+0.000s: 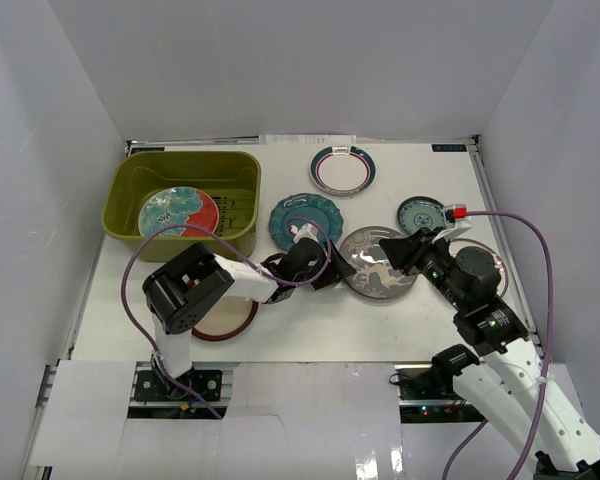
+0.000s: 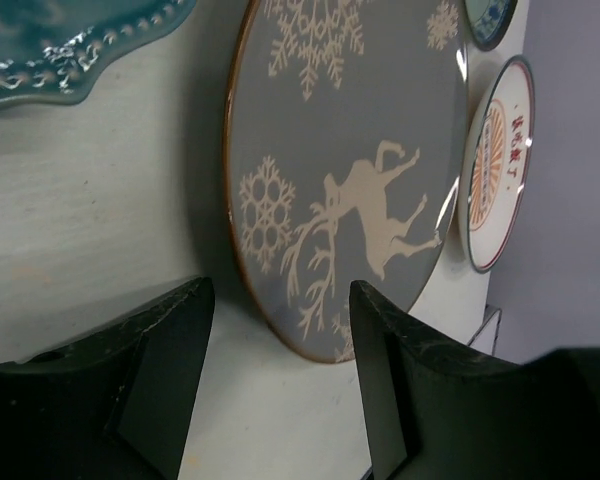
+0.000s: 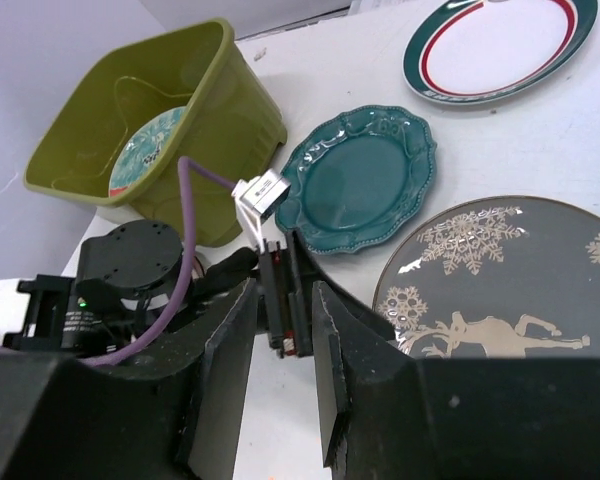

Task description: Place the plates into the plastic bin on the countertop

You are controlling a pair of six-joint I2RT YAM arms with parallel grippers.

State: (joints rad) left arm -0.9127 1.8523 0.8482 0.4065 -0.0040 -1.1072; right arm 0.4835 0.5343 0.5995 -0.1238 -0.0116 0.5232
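**Left gripper** [image 2: 280, 390]: jaws apart, holding nothing. In the left wrist view the grey-silver plate [image 2: 350, 150], printed with a reindeer and snowflakes, fills the upper centre of the frame. Its near rim lies in the gap between the 2 fingers [image 2: 170, 370]. Contact between rim and fingers cannot be confirmed.

**Right gripper** [image 3: 280, 375]: jaws a narrow gap apart, nothing clamped. In the right wrist view the same plate lies at lower right, just beside the right-hand finger and partly hidden by it.

**Top view:**
- The grey-silver plate lies on the countertop [image 1: 320, 320] at centre right, with 1 gripper at each side.
- The plastic bin [image 1: 120, 205] stands at upper left and holds 1 teal-and-red floral plate [image 1: 178, 212].
- The scalloped teal plate [image 1: 290, 215] lies at centre, just above the left gripper.
- The red-rimmed cream plate [image 1: 225, 320] lies at lower left, partly under the left arm.
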